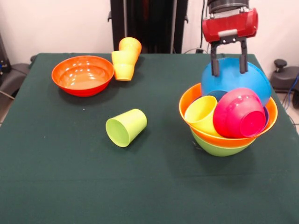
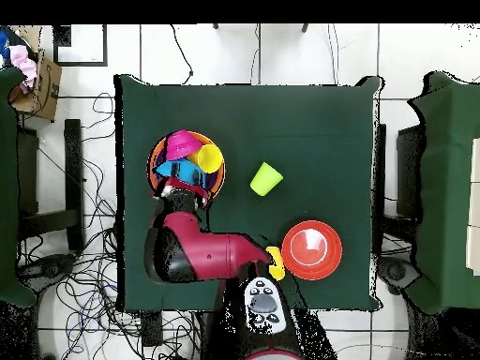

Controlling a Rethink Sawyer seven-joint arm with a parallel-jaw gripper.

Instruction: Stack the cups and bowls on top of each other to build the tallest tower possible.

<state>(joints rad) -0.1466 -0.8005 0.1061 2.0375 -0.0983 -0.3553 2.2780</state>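
Item: tower [image 1: 228,135] at table's [image 1: 56,177] 3 o'clock side, large orange bowl [image 1: 196,100] nested on a lime green one. Gripper [image 1: 229,70] jaws are open at the tilted blue bowl's [image 1: 233,79] rim. Advice: back the open gripper away gently.

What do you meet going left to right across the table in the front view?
Red-orange bowl → yellow and orange cups lying together → lime green cup on its side → the tower, with the gripper on its blue bowl.
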